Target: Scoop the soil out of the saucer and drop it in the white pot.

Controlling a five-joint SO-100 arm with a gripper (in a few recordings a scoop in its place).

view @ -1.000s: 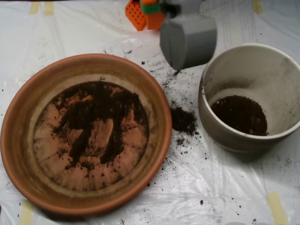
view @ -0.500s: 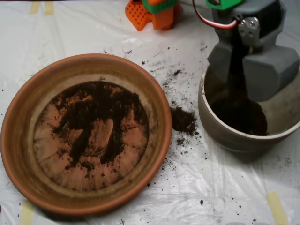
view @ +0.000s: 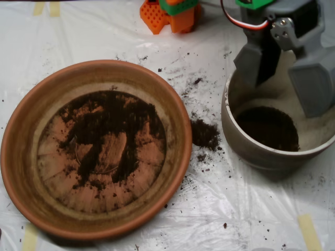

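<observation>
Saucer (view: 21, 157) terracotta-orange w/ radial ridges; soil (view: 112, 128) dark brown-black; white pot (view: 251, 151) off-white, dusty grey-brown stains; scoop (view: 285, 83) grey; sheet (view: 78, 36) white.

No readable text, label, brand, number or sign anywhere I look. My scoop (view: 293, 78): plain grey, unmarked. Saucer (view: 31, 130), white pot (view: 246, 149): no lettering. Tape strips (view: 309, 230) on plastic sheet (view: 251, 209): blank.

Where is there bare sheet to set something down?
Free: the sheet above the saucer, and the strip below the white pot. Crowded: the gap between them holds spilled soil; the scoop hangs open over the pot.
</observation>
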